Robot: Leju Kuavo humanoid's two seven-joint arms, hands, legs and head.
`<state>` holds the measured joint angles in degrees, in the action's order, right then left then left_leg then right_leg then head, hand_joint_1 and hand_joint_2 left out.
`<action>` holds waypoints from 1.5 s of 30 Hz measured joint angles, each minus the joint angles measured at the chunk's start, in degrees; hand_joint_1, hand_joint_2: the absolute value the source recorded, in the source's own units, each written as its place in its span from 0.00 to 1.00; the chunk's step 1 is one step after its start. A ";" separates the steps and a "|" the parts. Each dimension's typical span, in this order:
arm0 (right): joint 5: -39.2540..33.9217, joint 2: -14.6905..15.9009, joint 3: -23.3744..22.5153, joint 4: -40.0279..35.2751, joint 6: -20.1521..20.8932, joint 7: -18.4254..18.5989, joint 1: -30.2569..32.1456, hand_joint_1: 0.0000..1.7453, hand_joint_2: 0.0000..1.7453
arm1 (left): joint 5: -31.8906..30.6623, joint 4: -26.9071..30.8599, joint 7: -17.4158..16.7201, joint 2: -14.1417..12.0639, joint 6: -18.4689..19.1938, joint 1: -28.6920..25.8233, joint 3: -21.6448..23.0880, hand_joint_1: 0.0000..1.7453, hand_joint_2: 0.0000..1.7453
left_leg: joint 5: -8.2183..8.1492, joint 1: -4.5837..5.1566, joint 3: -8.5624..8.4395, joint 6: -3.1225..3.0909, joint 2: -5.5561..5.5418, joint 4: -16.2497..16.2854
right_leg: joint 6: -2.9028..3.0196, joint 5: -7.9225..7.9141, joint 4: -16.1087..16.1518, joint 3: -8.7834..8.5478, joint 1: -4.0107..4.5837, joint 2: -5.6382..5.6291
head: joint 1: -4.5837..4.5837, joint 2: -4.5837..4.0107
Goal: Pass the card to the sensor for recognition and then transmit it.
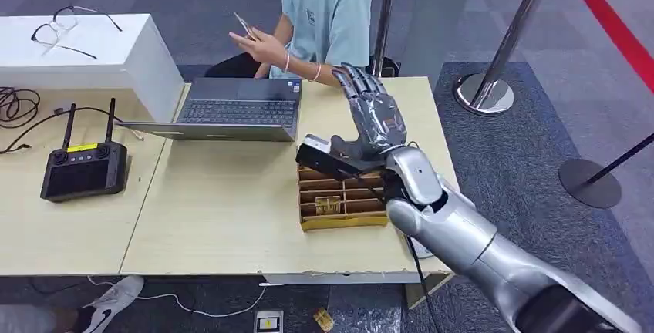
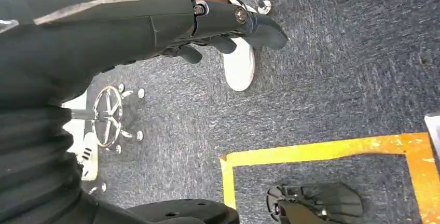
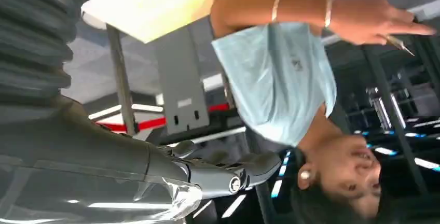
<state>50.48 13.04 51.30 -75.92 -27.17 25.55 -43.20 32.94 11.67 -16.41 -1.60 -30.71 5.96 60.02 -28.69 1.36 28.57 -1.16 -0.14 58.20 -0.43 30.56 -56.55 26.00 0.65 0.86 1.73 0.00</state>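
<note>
While the thin card sits pinched in the seated person's hand behind the grey laptop, the right hand is raised with fingers spread, holding nothing. Below it lies a slotted cardboard tray on the pale wooden table. The left hand hangs over carpet, fingers loosely curled, empty.

The tray sits on the table, with the laptop at its 10 o'clock. The remote lies at the laptop's 8 o'clock. The person sits at the table's 12 o'clock.
</note>
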 joint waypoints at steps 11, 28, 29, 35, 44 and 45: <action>9.38 6.95 -6.73 -21.37 0.19 5.77 9.55 0.00 1.00 | 0.30 0.00 -0.71 0.24 -1.24 -0.17 1.12 0.00 1.00 | -0.01 0.00 0.01 -0.01 0.01 0.03 | -0.01 -0.01 0.00 0.00 0.00 -0.03 | -0.07 0.00; 17.99 18.39 -21.88 -48.68 3.67 12.35 27.28 0.00 1.00 | 1.99 -0.09 -0.33 -0.09 -2.36 -0.31 1.05 0.00 1.00 | -0.02 0.02 0.00 -0.02 0.03 0.03 | -0.02 -0.01 0.02 0.00 -0.01 -0.05 | -0.02 0.00; 18.45 18.83 -22.87 -49.58 2.97 12.53 28.51 0.00 1.00 | 2.14 -0.09 -0.33 -0.09 -2.40 -0.27 1.03 0.00 1.00 | -0.02 0.02 -0.01 -0.02 0.02 0.04 | -0.02 -0.01 0.03 -0.01 0.00 -0.04 | -0.04 0.00; 19.28 21.21 -30.51 -56.00 -0.63 13.12 36.38 0.00 1.00 | 1.97 -0.17 -0.62 -0.13 -2.21 -0.30 0.98 0.00 1.00 | -0.02 0.02 -0.01 -0.02 0.02 0.02 | -0.01 -0.01 0.03 -0.01 -0.01 -0.05 | -0.04 0.00; 16.73 23.26 -38.50 -60.31 0.68 13.88 42.99 0.00 1.00 | 1.59 -0.24 -1.01 -0.13 -2.16 -0.18 0.98 0.00 1.00 | -0.02 0.02 -0.03 -0.02 0.03 0.02 | -0.01 -0.01 0.02 -0.03 0.00 -0.05 | -0.02 0.00; 16.62 23.40 -39.17 -60.51 0.77 13.97 43.54 0.00 1.00 | 1.51 -0.24 -1.01 -0.13 -2.21 -0.16 0.98 0.00 1.00 | -0.02 0.02 -0.03 -0.02 0.03 0.02 | -0.01 -0.01 0.02 -0.03 -0.01 -0.05 | -0.02 0.00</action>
<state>67.10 36.44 12.13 -136.43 -26.40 39.52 0.33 34.45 11.43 -17.42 -1.73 -32.92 5.80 61.00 -28.71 1.38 28.53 -1.19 -0.11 58.21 -0.45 30.54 -56.53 25.97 0.65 0.82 1.71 0.00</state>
